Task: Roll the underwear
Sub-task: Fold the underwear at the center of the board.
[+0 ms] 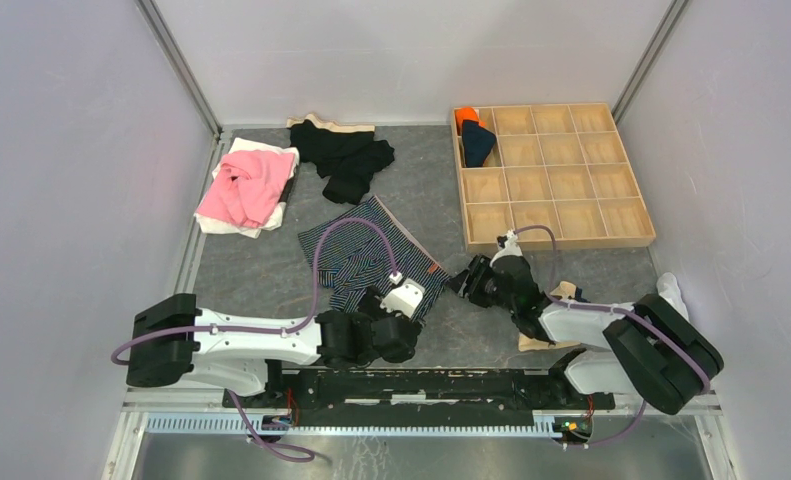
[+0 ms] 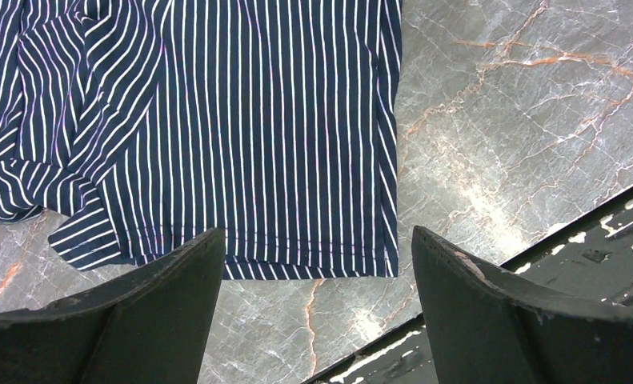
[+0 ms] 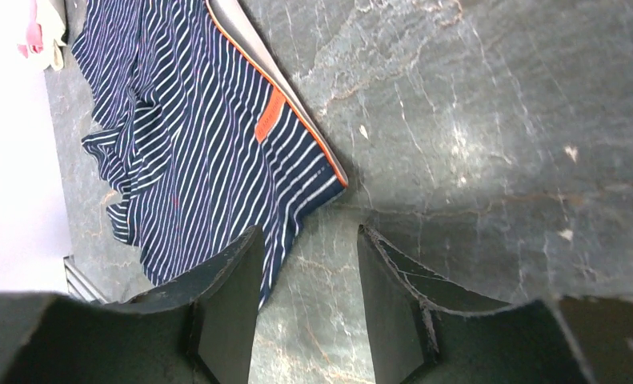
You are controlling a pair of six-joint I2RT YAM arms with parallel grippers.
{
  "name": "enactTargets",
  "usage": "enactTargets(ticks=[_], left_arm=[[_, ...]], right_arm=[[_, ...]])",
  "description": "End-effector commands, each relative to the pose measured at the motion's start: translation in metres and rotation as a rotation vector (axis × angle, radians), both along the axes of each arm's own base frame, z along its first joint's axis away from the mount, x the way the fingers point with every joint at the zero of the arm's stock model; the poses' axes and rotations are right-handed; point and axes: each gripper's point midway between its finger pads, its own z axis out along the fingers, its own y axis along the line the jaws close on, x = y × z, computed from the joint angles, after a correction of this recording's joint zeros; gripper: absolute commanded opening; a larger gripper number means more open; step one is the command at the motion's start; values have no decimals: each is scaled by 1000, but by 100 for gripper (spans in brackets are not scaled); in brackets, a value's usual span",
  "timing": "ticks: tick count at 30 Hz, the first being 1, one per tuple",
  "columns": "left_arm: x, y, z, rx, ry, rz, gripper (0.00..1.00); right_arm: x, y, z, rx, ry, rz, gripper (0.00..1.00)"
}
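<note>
L gripper hung spread wide, nothing btwn its jaws, just short of a hem of the navy striped underwear. The underwear lay flat mid-table, legs pointing near-left. Its orange-edged waistband faced right and ran diag. from far to near-right. Orange tab on the waistband: text unreadable. R gripper stood part-open and empty at the waistband's near corner.

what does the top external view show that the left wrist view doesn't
Only top external: the wooden tray, the pink garment and the black garments. Only left wrist: the left pincer seen open and empty, near the hem of the striped underwear. Both: that underwear lying on the grey table.
</note>
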Motion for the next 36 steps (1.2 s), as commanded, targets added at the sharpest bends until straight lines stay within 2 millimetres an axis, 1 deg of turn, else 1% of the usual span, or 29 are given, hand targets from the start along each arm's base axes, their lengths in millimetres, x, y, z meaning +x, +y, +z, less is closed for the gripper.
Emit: enactTargets(ticks=[1, 5, 9, 12, 14, 21, 25, 28, 32, 36], left_arm=[[5, -15, 15, -47, -33, 7, 91], [5, -15, 14, -41, -33, 7, 91], [5, -15, 14, -44, -32, 7, 91], [4, -14, 15, -49, -31, 6, 91], [4, -14, 16, -53, -30, 6, 91], [2, -11, 14, -52, -27, 4, 90], [1, -12, 13, -52, -22, -3, 91], [0, -14, 13, -51, -18, -12, 91], [-4, -19, 12, -51, -7, -38, 91], [-8, -24, 9, -40, -3, -54, 92]], right_arm=[[-15, -5, -5, 16, 39, 1, 53], [-14, 5, 2, 47, 32, 21, 53], [-10, 13, 1, 64, 44, 35, 53], [-7, 20, 0, 94, 50, 39, 50], [-4, 21, -2, 91, 58, 36, 50], [8, 12, -10, 28, 59, -22, 53], [12, 10, -11, 21, 57, -38, 53], [15, 12, -12, 21, 59, -38, 50], [19, 13, -14, 14, 59, -43, 43], [19, 13, -17, 7, 62, -38, 31]])
